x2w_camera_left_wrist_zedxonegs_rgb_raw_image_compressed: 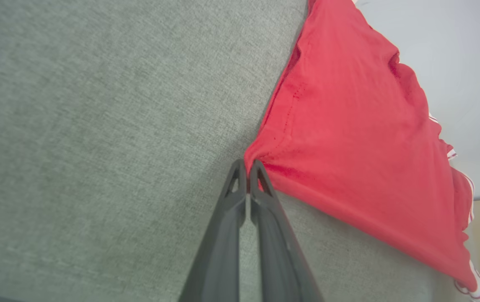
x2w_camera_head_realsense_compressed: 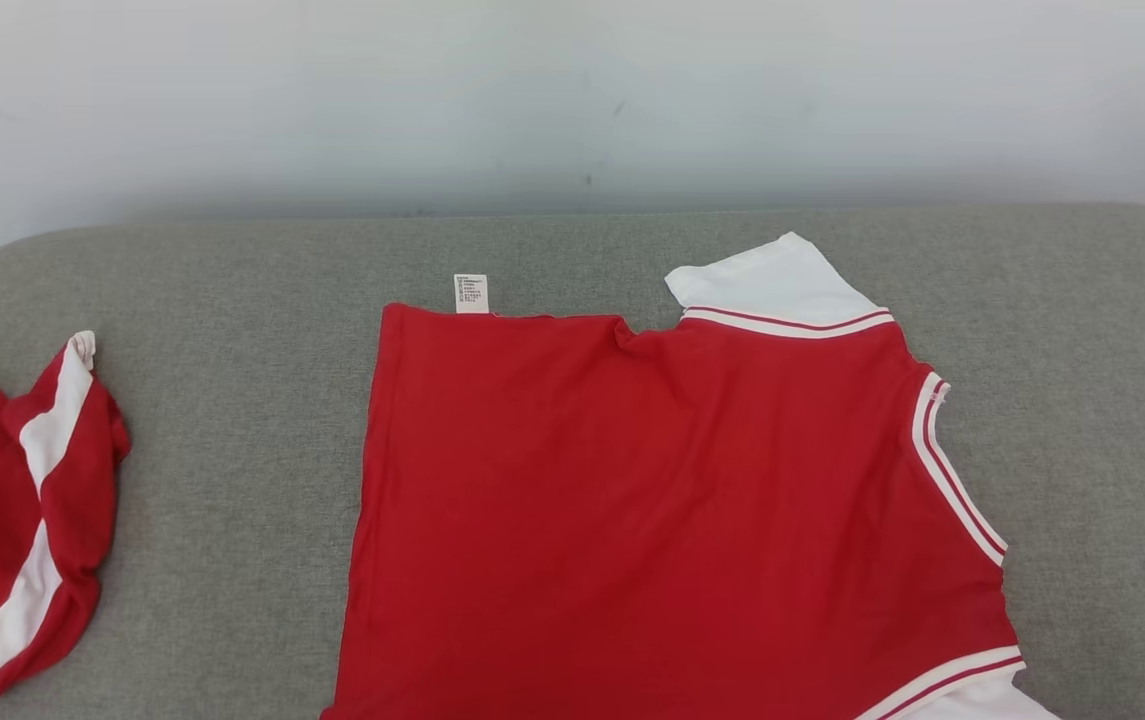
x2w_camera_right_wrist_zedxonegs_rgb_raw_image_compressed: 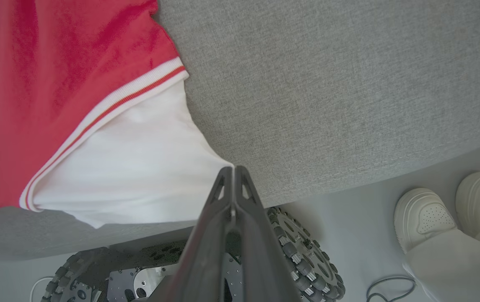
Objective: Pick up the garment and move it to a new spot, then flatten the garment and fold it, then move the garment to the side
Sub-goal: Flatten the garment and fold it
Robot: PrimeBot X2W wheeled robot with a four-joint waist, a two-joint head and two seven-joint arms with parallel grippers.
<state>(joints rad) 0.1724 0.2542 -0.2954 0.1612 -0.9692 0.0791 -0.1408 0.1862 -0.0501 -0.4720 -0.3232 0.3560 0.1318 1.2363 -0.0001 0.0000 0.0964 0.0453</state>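
A red garment with white sleeves and striped trim lies spread on the grey padded table, running off the head view's bottom edge. A white label sticks out at its far left corner. In the left wrist view my left gripper is shut on a red corner of the garment, which is pulled taut from the tips. In the right wrist view my right gripper is shut on the tip of the white sleeve near the table's near edge.
A second red garment with a white stripe lies bunched at the table's left edge. A person's white shoes stand on the floor beside the table. The robot's wheeled base shows below the table edge. A pale wall rises behind.
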